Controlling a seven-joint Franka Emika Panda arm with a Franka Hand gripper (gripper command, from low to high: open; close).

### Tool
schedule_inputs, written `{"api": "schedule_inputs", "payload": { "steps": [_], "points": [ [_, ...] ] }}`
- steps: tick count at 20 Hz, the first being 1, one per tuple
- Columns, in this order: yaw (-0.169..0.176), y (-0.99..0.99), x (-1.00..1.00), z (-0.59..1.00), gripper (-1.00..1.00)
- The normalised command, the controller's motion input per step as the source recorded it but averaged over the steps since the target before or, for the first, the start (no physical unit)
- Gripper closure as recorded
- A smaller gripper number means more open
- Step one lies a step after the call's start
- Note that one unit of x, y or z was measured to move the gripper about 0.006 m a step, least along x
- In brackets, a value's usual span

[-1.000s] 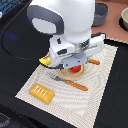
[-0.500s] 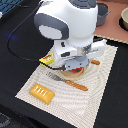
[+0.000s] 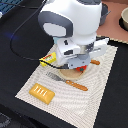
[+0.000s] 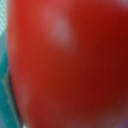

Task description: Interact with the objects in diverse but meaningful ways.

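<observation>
Your wrist view: red round tomato (image 4: 70, 65) fills frame, blurred. Exterior view: tool (image 3: 79, 67) low over round wooden board (image 3: 75, 74) on striped placemat (image 3: 95, 95); grip state cannot tell. Orange scored bread-like slab (image 3: 42, 92) lies well apart.

red tomato (image 4: 70, 65) fills wrist view; orange slab (image 3: 42, 92) flat on mat.

Up this close, the red round tomato (image 4: 70, 65) fills nearly the whole wrist view, its skin smooth and blurred, with a pale soft highlight on its surface. Along one edge a thin strip of teal shows past its curve, and beside that a small grey-white sliver too blurred to name.
</observation>
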Motion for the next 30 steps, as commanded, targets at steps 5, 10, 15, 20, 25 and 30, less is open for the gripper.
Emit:
{"api": "schedule_inputs", "payload": {
  "steps": [5,10,15,20,25,30],
  "points": [
    [0.051,0.56,0.32,0.92,1.0],
    [0.055,0.67,0.16,1.0,1.0],
    [0.072,0.69,0.0,0.87,1.0],
    [0.094,0.66,-0.1,-0.15,1.0],
    [0.08,0.25,-0.39,-0.81,1.0],
    [0.031,-0.03,-0.59,-0.94,1.0]
  ]
}}
